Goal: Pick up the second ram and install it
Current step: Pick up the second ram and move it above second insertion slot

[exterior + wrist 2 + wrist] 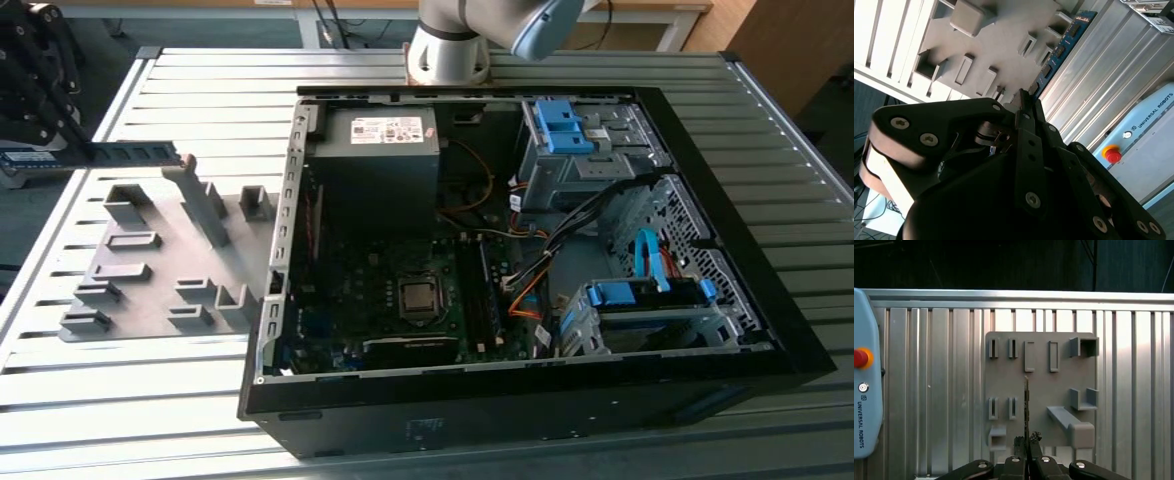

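End effector (1024, 97): I read the fingers as clamped together around the middle of the second ram (1061, 47). In the first wrist view the tips meet on the stick's middle part.
Second ram: it is in the grip, over the far corner of the grey fixture plate (147, 270), at the exterior view's left. I can't tell whether one end touches the tall post just beside it.
Long axis: the stick runs straight out on both sides of the fingertips. In the first wrist view I see it edge-on as a thin line (1026, 400). In the exterior view it lies nearly level, with one end pointing to that view's right (127, 153).
Bearing to target: the open computer case (534, 400) lies on the table (134, 420), off that end of the stick. The motherboard (387, 260) inside it is well apart from the stick.
Slots: I can't make them out for sure.
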`<state>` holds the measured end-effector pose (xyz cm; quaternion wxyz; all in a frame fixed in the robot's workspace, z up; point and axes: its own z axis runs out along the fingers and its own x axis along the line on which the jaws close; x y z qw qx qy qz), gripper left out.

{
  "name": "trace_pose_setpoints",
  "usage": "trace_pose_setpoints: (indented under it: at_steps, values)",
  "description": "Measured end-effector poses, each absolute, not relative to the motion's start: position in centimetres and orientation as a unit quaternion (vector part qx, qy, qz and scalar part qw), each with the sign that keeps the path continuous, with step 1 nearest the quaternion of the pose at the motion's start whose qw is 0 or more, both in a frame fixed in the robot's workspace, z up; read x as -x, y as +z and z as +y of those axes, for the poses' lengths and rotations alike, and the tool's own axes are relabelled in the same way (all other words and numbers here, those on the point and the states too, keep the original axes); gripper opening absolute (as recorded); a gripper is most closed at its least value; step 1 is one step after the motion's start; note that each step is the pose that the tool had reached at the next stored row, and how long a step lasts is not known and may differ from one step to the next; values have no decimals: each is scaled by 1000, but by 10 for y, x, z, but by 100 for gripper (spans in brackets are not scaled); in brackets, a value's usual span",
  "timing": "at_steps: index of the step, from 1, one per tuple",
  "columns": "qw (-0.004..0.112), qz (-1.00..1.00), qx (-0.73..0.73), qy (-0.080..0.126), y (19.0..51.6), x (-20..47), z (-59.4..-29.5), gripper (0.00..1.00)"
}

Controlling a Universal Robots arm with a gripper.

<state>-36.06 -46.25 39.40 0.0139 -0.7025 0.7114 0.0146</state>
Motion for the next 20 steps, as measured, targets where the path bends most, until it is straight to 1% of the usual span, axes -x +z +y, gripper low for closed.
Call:
trace_pose_setpoints:
  at_steps: [20]
  values:
    - [14,711,702,15,394,346,-463,14]
